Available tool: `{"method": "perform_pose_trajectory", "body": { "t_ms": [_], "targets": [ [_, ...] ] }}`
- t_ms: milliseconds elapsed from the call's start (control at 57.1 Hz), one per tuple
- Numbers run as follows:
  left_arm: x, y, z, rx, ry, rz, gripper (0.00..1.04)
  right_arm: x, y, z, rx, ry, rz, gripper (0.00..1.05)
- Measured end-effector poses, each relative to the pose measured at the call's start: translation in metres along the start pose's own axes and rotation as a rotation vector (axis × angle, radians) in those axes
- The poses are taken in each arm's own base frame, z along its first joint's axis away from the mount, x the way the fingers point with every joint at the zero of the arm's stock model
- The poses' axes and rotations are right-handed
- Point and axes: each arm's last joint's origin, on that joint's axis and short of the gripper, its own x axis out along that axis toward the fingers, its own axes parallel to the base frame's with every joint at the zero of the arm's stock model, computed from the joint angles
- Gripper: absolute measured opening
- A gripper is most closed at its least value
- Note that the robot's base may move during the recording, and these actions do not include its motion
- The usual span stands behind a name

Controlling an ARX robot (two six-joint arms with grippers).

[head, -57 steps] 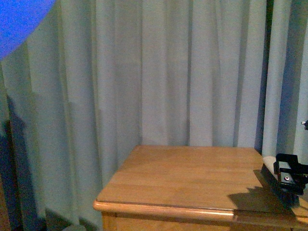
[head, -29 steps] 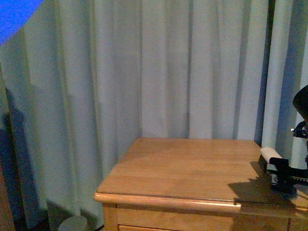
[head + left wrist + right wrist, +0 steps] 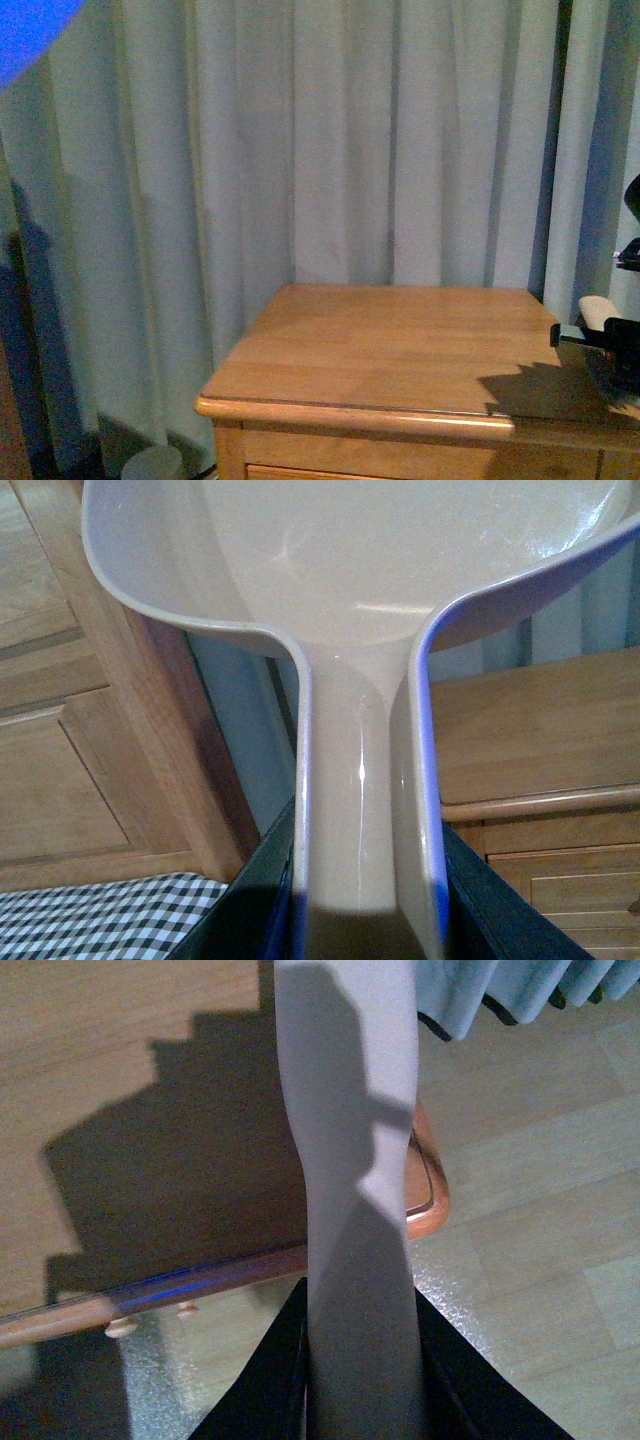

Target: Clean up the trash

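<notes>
Trash: not visible in any view, so its position relative to either jaws cannot be told.

Left wrist view only: left jaws are closed around the neck of a beige scoop [image 3: 400,560]. Dark jaw parts press both sides of its handle [image 3: 355,780], and the pan spreads away from the camera. Beyond it sit a panelled wooden door [image 3: 60,730], a wooden drawer unit [image 3: 540,730] and, low down, a black-and-white checked cloth [image 3: 100,915]. Front view shows only the drawer unit of these clearly; it also has a blurred blue patch [image 3: 25,30] in the top corner on the left side, identity unclear.

Right wrist view only: right jaws are closed on a pale flat handle [image 3: 345,1110], dark jaw parts on both sides of it. The handle extends out over the rounded corner of the wooden surface [image 3: 150,1080] and casts a hard shadow on the wood. Pale plank floor [image 3: 540,1210] lies beyond the corner.

Front view: right jaws sit at the far right edge as a black shape, partly cut off, above the surface [image 3: 390,350] near its right side. A cream rounded tip [image 3: 597,310] sits just above them. Grip is not readable here. A grey-green curtain [image 3: 350,140] hangs behind. A small round grey thing [image 3: 150,465] sits low beside the cabinet, too dim to identify.
</notes>
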Motion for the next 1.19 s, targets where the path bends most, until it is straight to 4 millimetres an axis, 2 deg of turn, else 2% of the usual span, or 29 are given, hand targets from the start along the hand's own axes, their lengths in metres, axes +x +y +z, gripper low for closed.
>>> {"method": "perform_pose_trajectory", "body": {
  "t_ms": [123,245,386,438,596,719,911,1192],
  "targets": [
    [0.000,0.000,0.000,0.000,0.000,0.000,0.28,-0.024,-0.005,0.008,-0.045,-0.148,-0.002,0.21],
    [0.000,0.000,0.000,0.000,0.000,0.000,0.28,-0.079,-0.016,0.010,-0.127,-0.416,0.011,0.21],
    [0.000,0.000,0.000,0.000,0.000,0.000,0.28,-0.126,-0.028,-0.010,-0.209,-0.601,0.023,0.21],
    [0.000,0.000,0.000,0.000,0.000,0.000,0.28,-0.138,-0.032,-0.018,-0.226,-0.645,0.026,0.21],
    [0.000,0.000,0.000,0.000,0.000,0.000,0.28,-0.179,-0.060,-0.046,-0.263,-0.776,-0.058,0.21],
    [0.000,0.000,0.000,0.000,0.000,0.000,0.28,-0.195,-0.076,-0.063,-0.249,-0.797,-0.095,0.21],
    [0.000,0.000,0.000,0.000,0.000,0.000,0.28,-0.206,-0.084,-0.084,-0.251,-0.820,-0.112,0.21],
    [0.000,0.000,0.000,0.000,0.000,0.000,0.28,-0.218,-0.087,-0.090,-0.243,-0.882,-0.121,0.21]
  ]
}}
